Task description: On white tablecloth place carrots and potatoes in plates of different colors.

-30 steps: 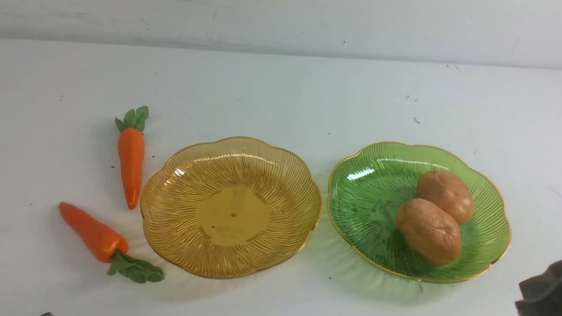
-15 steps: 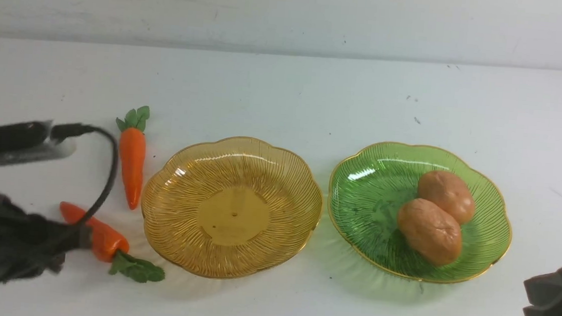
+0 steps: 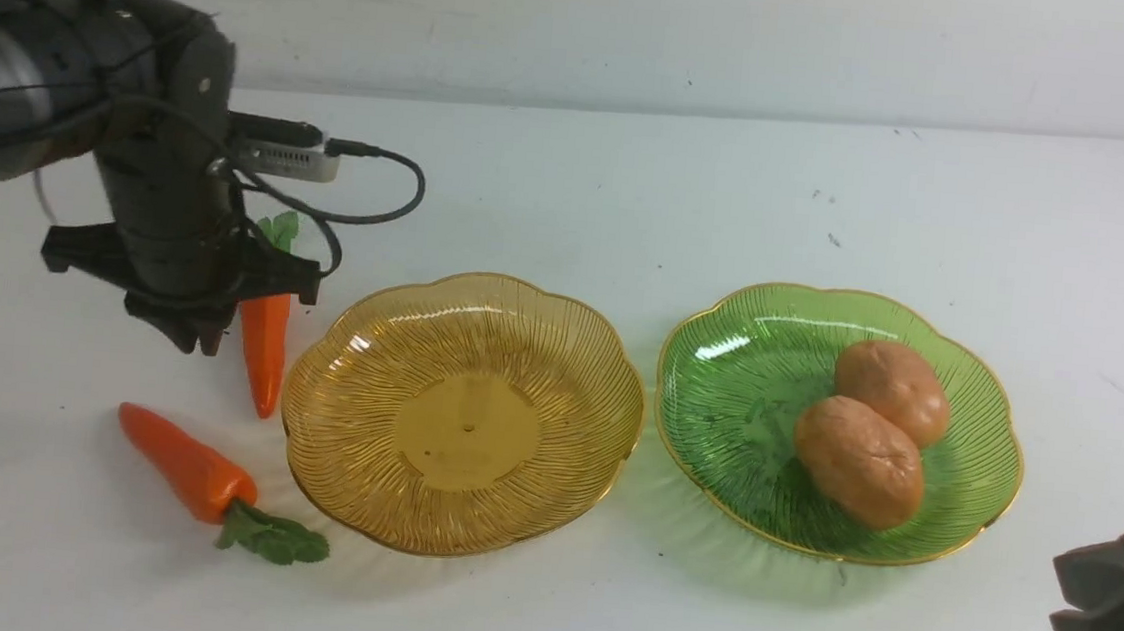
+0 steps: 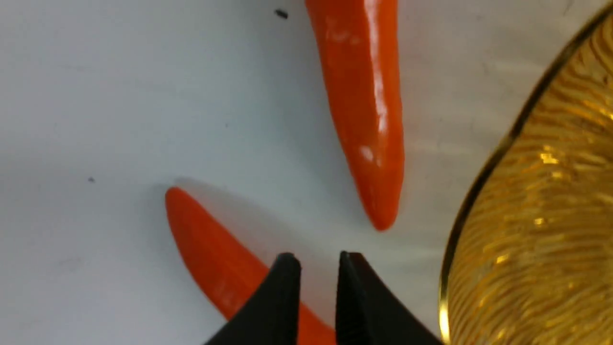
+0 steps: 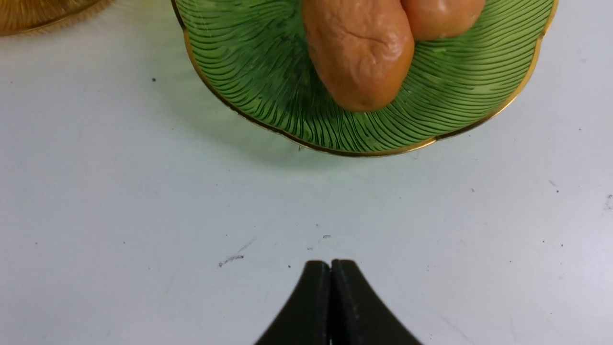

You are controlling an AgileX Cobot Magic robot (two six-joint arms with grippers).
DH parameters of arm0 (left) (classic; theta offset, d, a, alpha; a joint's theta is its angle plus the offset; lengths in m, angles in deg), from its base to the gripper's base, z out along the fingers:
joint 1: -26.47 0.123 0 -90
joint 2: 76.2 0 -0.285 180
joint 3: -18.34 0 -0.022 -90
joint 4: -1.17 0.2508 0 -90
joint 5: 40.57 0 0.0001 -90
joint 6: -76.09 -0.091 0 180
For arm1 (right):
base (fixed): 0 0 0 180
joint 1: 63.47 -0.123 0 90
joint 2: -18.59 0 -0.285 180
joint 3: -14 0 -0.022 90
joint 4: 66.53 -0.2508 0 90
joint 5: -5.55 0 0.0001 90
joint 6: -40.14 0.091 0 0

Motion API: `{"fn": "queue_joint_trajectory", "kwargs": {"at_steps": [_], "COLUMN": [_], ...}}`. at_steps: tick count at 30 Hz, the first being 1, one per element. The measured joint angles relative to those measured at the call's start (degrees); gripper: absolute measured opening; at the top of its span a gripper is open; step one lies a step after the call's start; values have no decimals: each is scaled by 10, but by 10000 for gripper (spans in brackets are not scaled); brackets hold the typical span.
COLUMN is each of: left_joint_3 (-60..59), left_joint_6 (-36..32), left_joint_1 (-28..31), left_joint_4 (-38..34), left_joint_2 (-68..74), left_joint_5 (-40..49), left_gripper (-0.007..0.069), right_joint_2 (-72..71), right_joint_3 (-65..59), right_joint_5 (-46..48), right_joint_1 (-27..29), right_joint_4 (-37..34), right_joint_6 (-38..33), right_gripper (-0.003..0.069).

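Two orange carrots lie on the white tablecloth (image 3: 572, 186) left of the empty amber plate (image 3: 461, 428): a far one (image 3: 261, 352) and a near one (image 3: 189, 472) with green leaves. My left gripper (image 3: 194, 339) hangs just above the far carrot's left side. In the left wrist view its jaws (image 4: 318, 258) stand slightly open and empty, over the near carrot (image 4: 210, 254), with the far carrot (image 4: 364, 110) ahead. Two potatoes (image 3: 892, 390) (image 3: 858, 461) rest in the green plate (image 3: 746, 400). My right gripper (image 5: 330, 262) is shut and empty, above bare cloth short of the green plate (image 5: 268, 81).
The amber plate's gold rim (image 4: 479, 191) runs close beside the left gripper's fingers. A cable (image 3: 380, 211) loops from the left wrist above the table. The right arm (image 3: 1116, 605) sits low at the front right corner. A white wall backs the table.
The left arm has moved from the lower left and swung in over the far carrot, and its jaws have parted a little. The right arm has barely moved.
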Motion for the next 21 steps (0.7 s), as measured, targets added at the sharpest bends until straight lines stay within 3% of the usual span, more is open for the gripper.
{"fn": "queue_joint_trajectory", "kwargs": {"at_steps": [7, 17, 21], "left_joint_3": [133, 198, 198], "left_joint_6": [-1, 23, 37], "left_joint_1": [0, 0, 0], "left_joint_4": [0, 53, 72], "left_joint_2": [88, 188, 196], "left_joint_5": [44, 48, 51], "left_gripper": [219, 528, 560], "right_joint_2": [0, 0, 0], "right_joint_3": [0, 0, 0], "right_joint_5": [-2, -17, -17], "right_joint_1": [0, 0, 0], "right_joint_4": [0, 0, 0], "right_joint_6": [0, 0, 1], "right_gripper": [-15, -15, -15]}}
